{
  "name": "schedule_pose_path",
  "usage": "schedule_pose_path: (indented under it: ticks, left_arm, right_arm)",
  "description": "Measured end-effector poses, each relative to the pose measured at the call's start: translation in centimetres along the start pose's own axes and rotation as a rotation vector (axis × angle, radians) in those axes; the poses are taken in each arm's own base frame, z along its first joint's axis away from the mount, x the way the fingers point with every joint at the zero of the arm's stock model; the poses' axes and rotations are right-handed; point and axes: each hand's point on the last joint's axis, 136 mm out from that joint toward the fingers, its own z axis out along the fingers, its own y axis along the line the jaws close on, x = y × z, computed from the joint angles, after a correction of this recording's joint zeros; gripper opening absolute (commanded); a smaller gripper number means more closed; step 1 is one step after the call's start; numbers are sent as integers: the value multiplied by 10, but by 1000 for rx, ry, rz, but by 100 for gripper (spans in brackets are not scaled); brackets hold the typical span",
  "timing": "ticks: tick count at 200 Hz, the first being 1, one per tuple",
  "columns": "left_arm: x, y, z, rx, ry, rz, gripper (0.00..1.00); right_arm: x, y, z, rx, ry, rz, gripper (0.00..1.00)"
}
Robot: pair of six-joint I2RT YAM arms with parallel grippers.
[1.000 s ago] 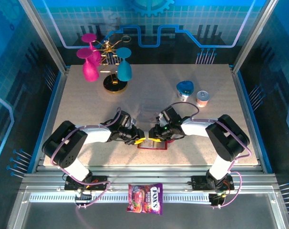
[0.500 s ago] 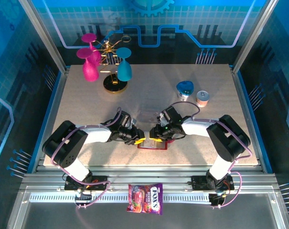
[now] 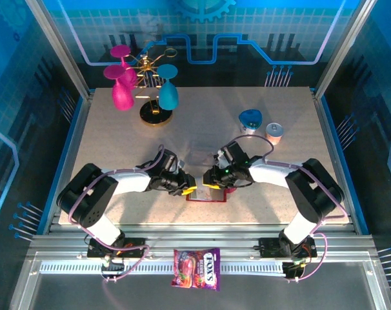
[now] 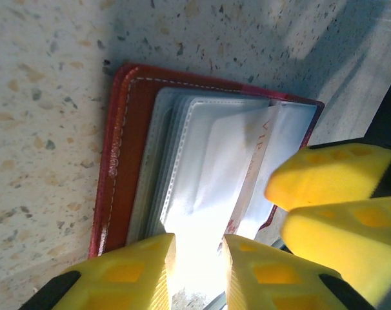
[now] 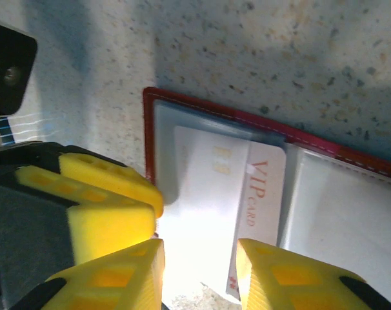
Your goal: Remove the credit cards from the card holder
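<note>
Small red folding card holder lies open at the near-centre of the speckled table, between the left gripper and right gripper. Pale VIP card sits in its pocket. Colourful candy bag lies in front, on the rail.

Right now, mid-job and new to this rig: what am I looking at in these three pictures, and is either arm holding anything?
Two robot arms, each ending in a two-finger end effector. The overhead picture looks down from behind them: the left end effector and right end effector meet over the open red card holder. The other two pictures come from wrist cameras, close on its clear sleeves and a pale VIP card. Both jaws stand apart; nothing looks gripped. Wine glasses, two small containers and a candy bag sit elsewhere.
</note>
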Motion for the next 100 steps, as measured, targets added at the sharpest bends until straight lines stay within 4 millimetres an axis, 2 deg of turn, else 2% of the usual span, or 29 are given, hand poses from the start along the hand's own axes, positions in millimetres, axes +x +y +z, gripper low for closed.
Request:
schedule_pose_path:
  ticks: [18,48,71,100]
  left_arm:
    - [-5,-14,-4,15,-10,18,26]
    - [-12,-32,-8,40,-28,57,24]
    - [-14,-32,-7,36,-26,62,22]
    - [-11,-22,0,4,-8,45,20]
  right_arm:
    - [-3,1,-6,-7,-17,-1,35]
    - [1,-10,-7,7,-15,22,35]
    - [4,-16,-6,16,-7,34,35]
    - [5,-16,-6,12,-5,33,35]
